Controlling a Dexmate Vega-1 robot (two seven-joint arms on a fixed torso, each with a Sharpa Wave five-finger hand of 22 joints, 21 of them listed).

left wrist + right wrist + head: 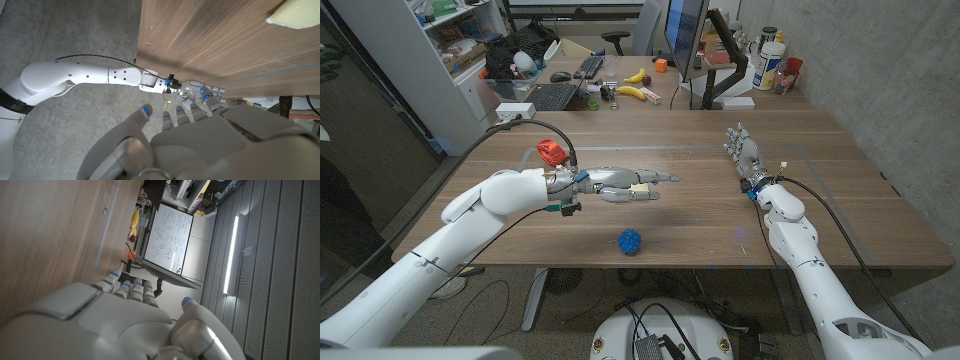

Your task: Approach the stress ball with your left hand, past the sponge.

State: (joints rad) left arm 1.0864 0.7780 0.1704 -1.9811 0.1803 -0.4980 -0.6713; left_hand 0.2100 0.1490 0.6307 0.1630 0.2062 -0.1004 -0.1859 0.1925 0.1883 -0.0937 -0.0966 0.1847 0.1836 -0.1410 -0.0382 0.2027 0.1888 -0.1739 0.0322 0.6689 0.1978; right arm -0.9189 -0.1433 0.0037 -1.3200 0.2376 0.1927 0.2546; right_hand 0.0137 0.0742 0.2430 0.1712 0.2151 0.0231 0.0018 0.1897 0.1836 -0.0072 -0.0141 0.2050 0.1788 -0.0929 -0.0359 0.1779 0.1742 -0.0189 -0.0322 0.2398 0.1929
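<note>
Both arms are wearing smooth white rounded shells. The left hand (632,186) and right hand (744,152) are showing grey segmented fingers with small blue lights glowing. Black cables are running along each forearm.

A wooden table (840,190) fills the middle of the head view. On it, at the robot's left and toward the far side, lies a red object (552,152). A thin pale rectangular outline (800,150) is marked on the tabletop.

Behind the table stands a second desk carrying a keyboard (552,96), two bananas (636,84), a small orange cube (660,65), a monitor (684,30) on a black stand, and bottles (770,62) beside a red cup (789,72). White shelving (440,40) stands at the far left. An office chair (638,30) sits beyond the desk. The right wrist view shows a whiteboard with writing (170,237) and a long ceiling light (231,255).
</note>
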